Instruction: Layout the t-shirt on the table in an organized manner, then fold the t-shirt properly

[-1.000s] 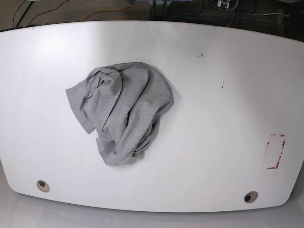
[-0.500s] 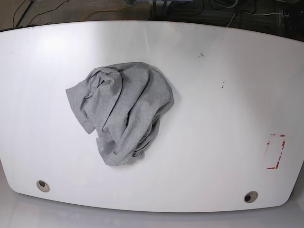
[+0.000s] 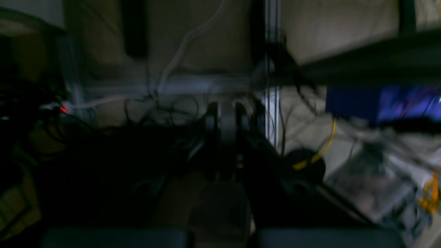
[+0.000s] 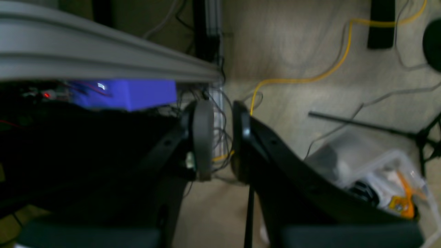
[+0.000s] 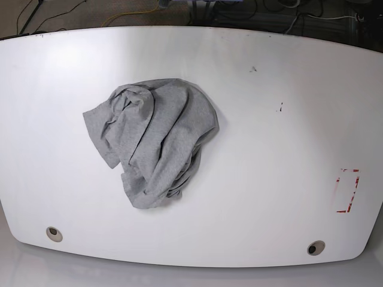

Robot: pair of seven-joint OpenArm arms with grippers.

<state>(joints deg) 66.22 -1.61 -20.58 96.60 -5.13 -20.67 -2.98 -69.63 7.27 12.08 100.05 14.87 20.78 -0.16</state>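
The grey t-shirt point(image 5: 152, 140) lies crumpled in a heap on the white table point(image 5: 269, 149), left of centre; no lettering shows. Neither gripper is in the base view. In the right wrist view my right gripper point(image 4: 220, 144) hangs over the floor, off the table, its jaws a narrow gap apart and empty. In the dark, blurred left wrist view my left gripper point(image 3: 225, 124) also points at floor and cables, holding nothing that I can see; I cannot tell whether its jaws touch.
The table has a red tape rectangle point(image 5: 347, 190) at the right and two grommet holes point(image 5: 54, 233) point(image 5: 315, 247) near the front edge. On the floor lie a yellow cable point(image 4: 310, 77), a clear plastic box point(image 4: 372, 179) and the legs of a black stand.
The t-shirt and table look the same. A small pale part at the top edge of the base view one second ago is gone from view.
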